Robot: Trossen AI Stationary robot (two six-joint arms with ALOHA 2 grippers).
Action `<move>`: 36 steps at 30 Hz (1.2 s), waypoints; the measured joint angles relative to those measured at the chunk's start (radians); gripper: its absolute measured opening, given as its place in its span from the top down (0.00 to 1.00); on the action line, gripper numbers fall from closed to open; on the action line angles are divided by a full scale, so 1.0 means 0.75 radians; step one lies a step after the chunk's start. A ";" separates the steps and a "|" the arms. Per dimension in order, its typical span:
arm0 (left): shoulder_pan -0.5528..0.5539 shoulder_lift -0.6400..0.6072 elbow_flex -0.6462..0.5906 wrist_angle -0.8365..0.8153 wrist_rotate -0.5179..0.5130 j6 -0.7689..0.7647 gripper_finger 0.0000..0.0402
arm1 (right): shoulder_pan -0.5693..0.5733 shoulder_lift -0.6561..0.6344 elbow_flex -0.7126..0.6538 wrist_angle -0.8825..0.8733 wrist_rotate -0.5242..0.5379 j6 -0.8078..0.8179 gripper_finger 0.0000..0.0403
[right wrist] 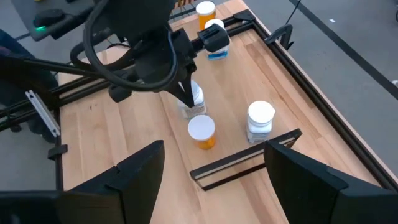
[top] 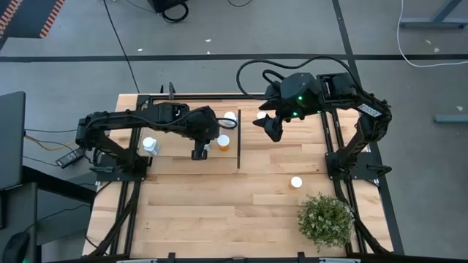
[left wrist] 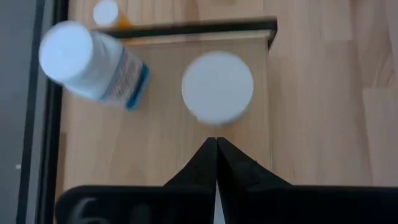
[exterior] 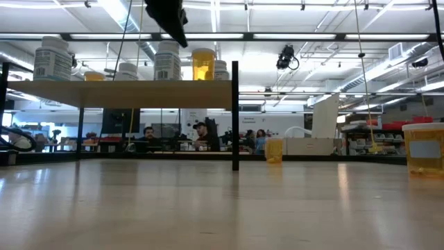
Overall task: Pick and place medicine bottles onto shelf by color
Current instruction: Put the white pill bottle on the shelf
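While several small medicine bottles with round white caps stand on the raised light-wood shelf (top: 175, 162), a pale one (right wrist: 194, 99) sits right under the left gripper (top: 199, 154), whose dark fingers are pressed together above its cap without holding it. Beside it, next to the thin black divider (top: 239, 150), stands an orange bottle (top: 224, 142), and another white bottle (top: 230, 117) stands toward the shelf's far edge. A white bottle with a blue-banded label (top: 151, 145) stands near the shelf's left edge. Beyond the divider, on the plank tabletop (top: 219, 212), one white-capped bottle (top: 296, 183) stands right of the middle, close to the bushy green potted plant (top: 325, 220) at the near right corner. The right gripper (top: 273, 130) hangs over the tabletop's far right part, its fingers spread and empty.
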 joint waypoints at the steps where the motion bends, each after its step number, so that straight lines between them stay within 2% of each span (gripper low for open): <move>1: 0.001 -0.001 0.000 0.001 0.000 -0.001 0.98 | 0.000 0.000 0.000 0.000 0.001 -0.001 0.30; 36: 0.006 -0.003 0.002 -0.108 -0.115 -0.111 0.97 | 0.000 0.000 0.000 -0.016 0.000 -0.016 0.30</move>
